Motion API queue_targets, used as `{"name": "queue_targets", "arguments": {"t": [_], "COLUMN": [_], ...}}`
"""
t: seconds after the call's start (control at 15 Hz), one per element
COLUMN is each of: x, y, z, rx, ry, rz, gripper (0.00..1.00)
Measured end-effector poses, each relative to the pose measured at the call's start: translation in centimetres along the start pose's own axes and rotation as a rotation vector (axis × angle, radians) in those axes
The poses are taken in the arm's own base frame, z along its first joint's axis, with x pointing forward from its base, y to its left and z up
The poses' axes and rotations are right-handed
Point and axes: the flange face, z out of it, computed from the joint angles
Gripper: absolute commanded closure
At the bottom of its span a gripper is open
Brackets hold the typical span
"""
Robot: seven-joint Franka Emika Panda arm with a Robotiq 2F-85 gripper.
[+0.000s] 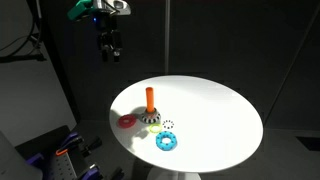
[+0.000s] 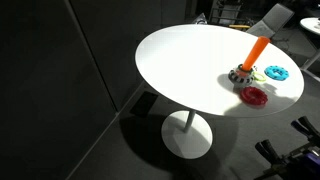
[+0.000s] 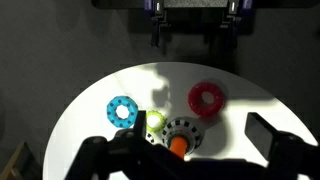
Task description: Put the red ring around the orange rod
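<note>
Hanging in the dark above and beyond the worktop's far edge in an exterior view, the claw (image 1: 108, 46) is a black, blocky shape. From this view I cannot tell how far it is open. Below it lies the round, smooth white worktop (image 1: 220, 110). The orange rod (image 1: 150, 97) stands upright on it, a plain matte cylinder on a round black-and-white speckled base (image 1: 150, 118). The red ring (image 1: 127, 122) lies flat just beside that base, close to the worktop's rim. It is doughnut-shaped and nothing holds it. A blue ring (image 1: 166, 141) with small holes lies nearer the front edge, and a thin dotted ring (image 1: 168, 125) lies between it and the base.

In an exterior view from the opposite side, the worktop sits on a white pedestal (image 2: 186, 120). The orange rod, red ring and blue ring cluster near one edge, the red ring nearest the rim.

In the wrist view the claw (image 3: 193, 30) enters from the bottom. Its dark fingers (image 3: 156, 28) are spread wide with nothing between them. The red ring lies a little apart from the base, and the blue ring lies on the base's other side.
</note>
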Motion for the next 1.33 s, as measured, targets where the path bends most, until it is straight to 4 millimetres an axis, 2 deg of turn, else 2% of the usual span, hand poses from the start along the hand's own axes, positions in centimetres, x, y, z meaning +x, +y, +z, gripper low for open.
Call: {"name": "queue_targets", "arguments": {"t": [0.73, 1.0, 1.33], "x": [0.2, 0.8, 1.8], "y": [-0.1, 0.2, 0.8], "z": [0.3, 1.3, 3.7], "rx": [0.001, 0.005, -0.005], "ry": [-0.007, -0.034, -0.067], "rz": [-0.002, 0.013, 0.071], "gripper": [0.0, 0.0, 0.0]}}
